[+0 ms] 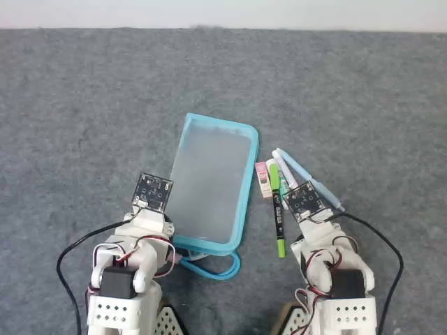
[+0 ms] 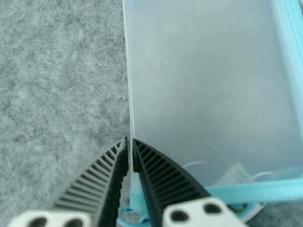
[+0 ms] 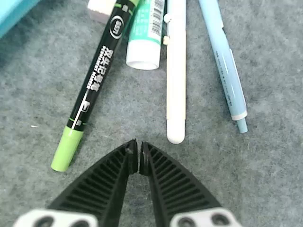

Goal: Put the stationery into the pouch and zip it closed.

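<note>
A translucent pouch (image 1: 209, 183) with a teal zip border lies flat mid-table. Just right of it lie a pink eraser (image 1: 263, 179), a black marker with a green cap (image 1: 277, 209), a white pen (image 1: 285, 171) and a light blue pen (image 1: 314, 183). My left gripper (image 2: 130, 143) is shut, its tips over the pouch's (image 2: 203, 80) long left edge near the zip end. My right gripper (image 3: 138, 150) is shut over bare carpet, just short of the marker (image 3: 94, 90), a teal glue stick (image 3: 144, 33), the white pen (image 3: 176, 71) and the blue pen (image 3: 225, 66).
Grey carpet (image 1: 84, 105) covers the table, with free room on all sides. A teal strap loop (image 1: 218, 269) trails from the pouch's near end, between the two arm bases. Cables hang beside each arm.
</note>
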